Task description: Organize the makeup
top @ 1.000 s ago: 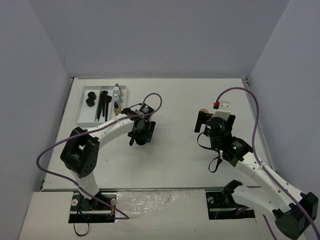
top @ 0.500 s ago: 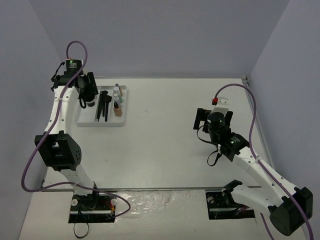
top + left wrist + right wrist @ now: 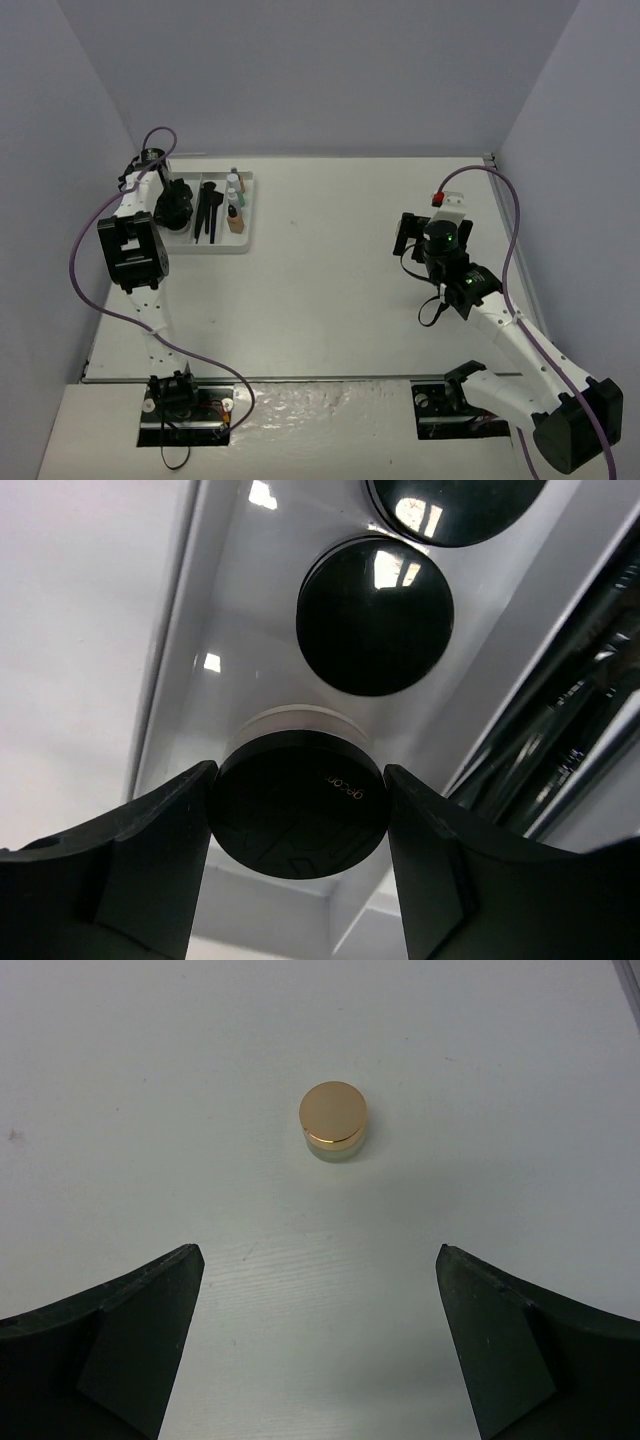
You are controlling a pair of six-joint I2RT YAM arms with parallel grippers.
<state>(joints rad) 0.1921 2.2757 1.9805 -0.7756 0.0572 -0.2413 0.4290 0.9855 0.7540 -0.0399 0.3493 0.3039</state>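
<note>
Black fingers of the left tool (image 3: 298, 825) pinch a round black-lidded jar (image 3: 295, 800) by its sides, over the end compartment of the white tray (image 3: 172, 670), with a second black jar (image 3: 375, 615) just ahead and a third jar (image 3: 455, 495) beyond it. The sound way, I judge, is to lower straight until the base seats, then spread without nudging the neighbour ahead. The right tool (image 3: 318, 1260) hangs spread wide over the tabletop (image 3: 120, 1080), a gold-lidded jar (image 3: 333, 1120) ahead of it, centred and untouched.
</note>
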